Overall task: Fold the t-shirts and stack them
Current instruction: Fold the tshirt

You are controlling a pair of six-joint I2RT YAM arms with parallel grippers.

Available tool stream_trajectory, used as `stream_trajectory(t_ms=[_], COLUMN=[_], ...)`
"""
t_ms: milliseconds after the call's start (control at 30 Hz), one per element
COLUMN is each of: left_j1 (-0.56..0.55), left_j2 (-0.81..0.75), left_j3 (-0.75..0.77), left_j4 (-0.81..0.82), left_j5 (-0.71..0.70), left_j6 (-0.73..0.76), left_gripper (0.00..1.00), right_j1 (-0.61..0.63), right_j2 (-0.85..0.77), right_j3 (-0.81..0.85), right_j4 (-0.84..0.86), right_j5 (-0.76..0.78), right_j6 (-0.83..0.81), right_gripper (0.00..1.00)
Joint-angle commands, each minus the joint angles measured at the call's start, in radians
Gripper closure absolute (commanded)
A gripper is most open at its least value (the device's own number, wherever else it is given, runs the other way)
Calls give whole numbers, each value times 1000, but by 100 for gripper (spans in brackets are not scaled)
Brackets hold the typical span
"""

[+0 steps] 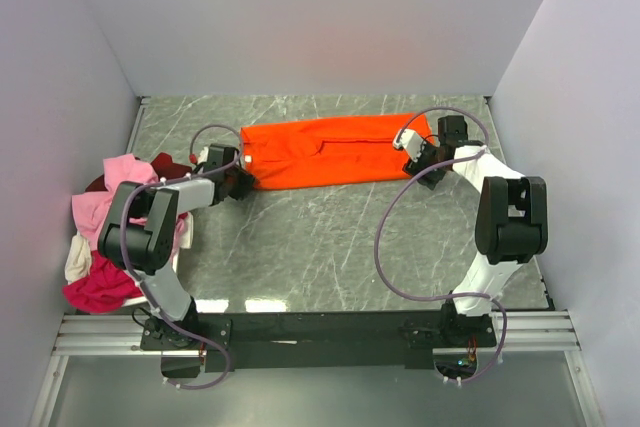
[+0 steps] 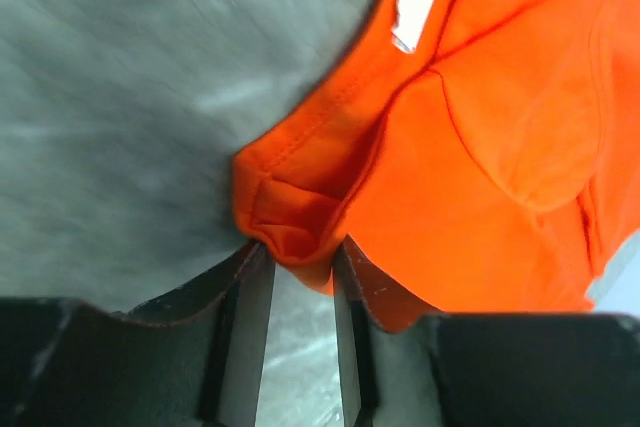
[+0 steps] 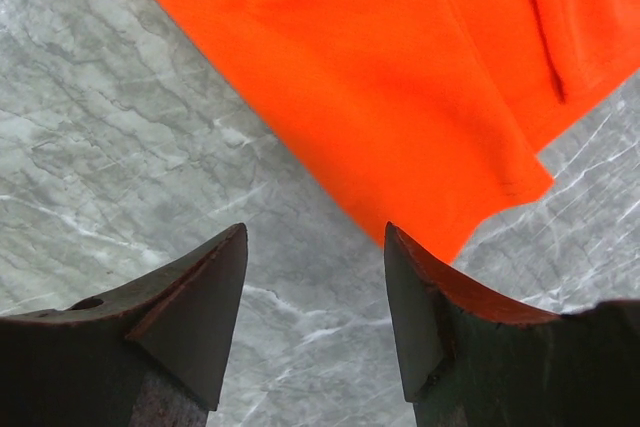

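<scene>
The orange t-shirt (image 1: 335,152) lies folded into a long strip across the far middle of the marble table (image 1: 330,247). My left gripper (image 1: 243,179) is at its left end, near the neck. In the left wrist view the gripper (image 2: 300,252) pinches a bunched fold of the orange t-shirt (image 2: 480,147) between its tips, close to the white neck label (image 2: 413,2). My right gripper (image 1: 415,162) is at the strip's right end. In the right wrist view it (image 3: 315,247) is open over bare marble, with the corner of the orange t-shirt (image 3: 400,67) just beyond its tips.
A loose pile of other t-shirts lies at the left edge: light pink (image 1: 125,172), magenta (image 1: 100,287), cream-white (image 1: 78,259) and a dark red piece (image 1: 170,162). White walls close in the table on three sides. Cables loop from both arms.
</scene>
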Motion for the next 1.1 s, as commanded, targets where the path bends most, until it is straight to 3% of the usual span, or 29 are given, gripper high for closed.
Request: stream_trajectory(t_ms=[0,300,633,733,800,833,900,1067], left_j1=[32,53,76,92,101,113,125,165], left_j2=[7,11,28,42,62,69,94,190], left_j3=[9,95,141,164,188,199,237,387], left_j4=[-24,-82,-92,-99,-110,-118,-130,-191], left_j5=[-55,-49,-6,3,3,18,40,75], left_j6=[-2,134,186,206,216,223,234,285], left_gripper=[66,71,71,71,72,73,74,76], right_j1=[6,38,119,127,136,141,145,248], right_j2=[-22,23,112,124,123,118,86,-73], right_j3=[8,21,24,32,28,17,-8,-187], right_j4=[16,-28,41,27,16,1,-8,-59], right_j5=[19,73,249,268,272,275,272,263], right_j6=[-22,-220,-197,-191,-191,-190,-193,-154], right_gripper=[37,37,43,52,66,84,100,100])
